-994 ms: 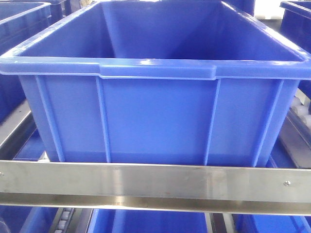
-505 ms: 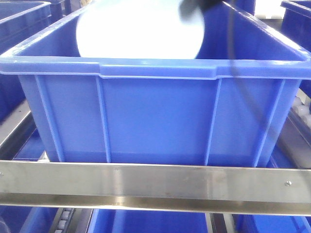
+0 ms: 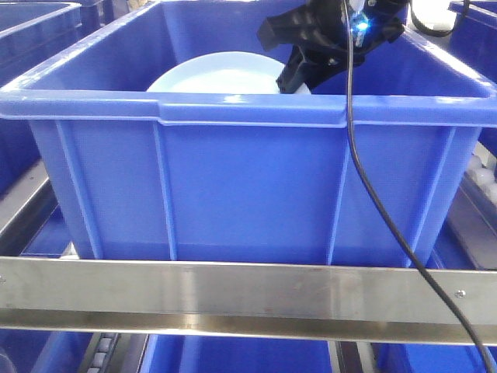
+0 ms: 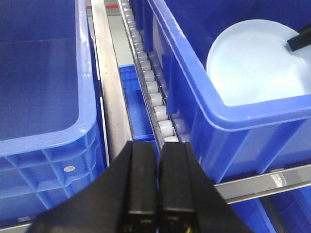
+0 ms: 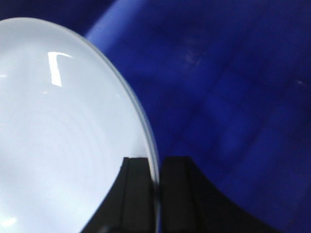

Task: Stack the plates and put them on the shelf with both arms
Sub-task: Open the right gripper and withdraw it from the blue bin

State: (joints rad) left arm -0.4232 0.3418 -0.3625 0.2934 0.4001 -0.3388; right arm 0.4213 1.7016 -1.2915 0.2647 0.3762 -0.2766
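We pinch the plate (image 5: 68, 126) rim edge-on with our right gripper (image 3: 299, 74), to lower it | plate sits inside the blue bin (image 3: 248, 109) | left gripper (image 4: 158, 189) fingers pressed together, empty, beside it

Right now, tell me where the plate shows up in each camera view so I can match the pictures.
Front view: plate at top centre, inside the blue bin, behind its near rim.
Left wrist view: upper right, low in the same bin, a dark jaw tip at its right edge.
Right wrist view: fills the left half, its edge between the jaws of the right gripper.
Shared landmark: the blue bin's wall.
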